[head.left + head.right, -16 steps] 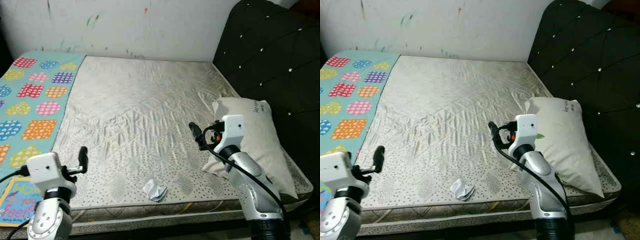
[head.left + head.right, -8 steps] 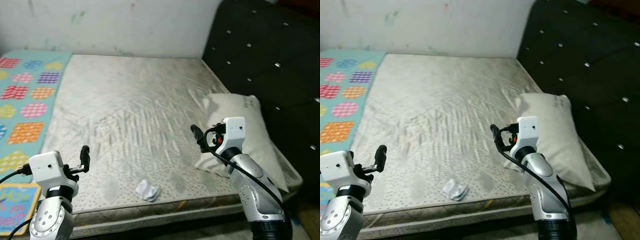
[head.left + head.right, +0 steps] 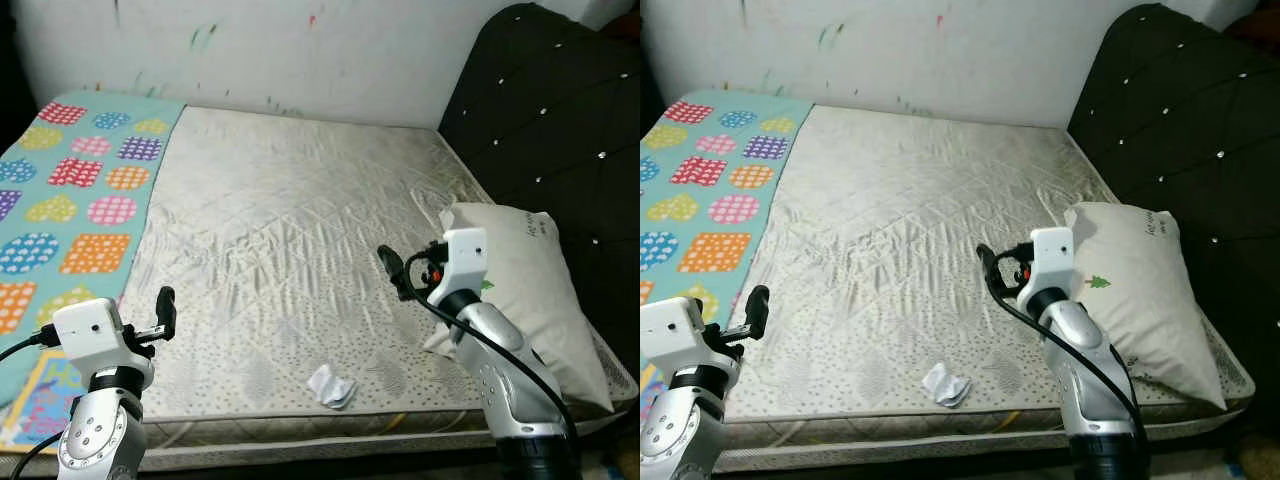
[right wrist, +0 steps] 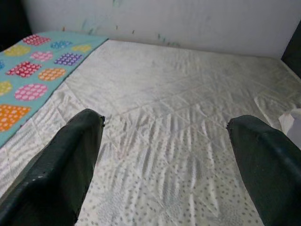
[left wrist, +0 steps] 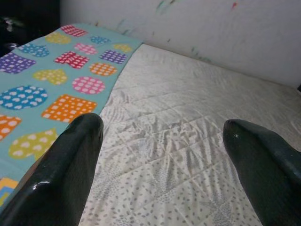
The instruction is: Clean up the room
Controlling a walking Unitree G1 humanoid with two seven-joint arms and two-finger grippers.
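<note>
Crumpled white paper wad (image 3: 332,385) near front edge of mattress (image 3: 300,230), between both arms, long axis roughly across the bed, no clear pointing end. Left gripper (image 3: 164,312) raised over front-left corner, fingers spread wide, holding nothing, touching nothing. Right gripper (image 3: 392,270) hovering mid-bed beside pillow (image 3: 520,285), fingers equally wide apart, empty. Mattress cream, quilted diamond stitch, dotted border. Turquoise blanket (image 3: 70,190) with bright hearts and squares along left side. Dark tufted headboard (image 3: 550,110) on right.
</note>
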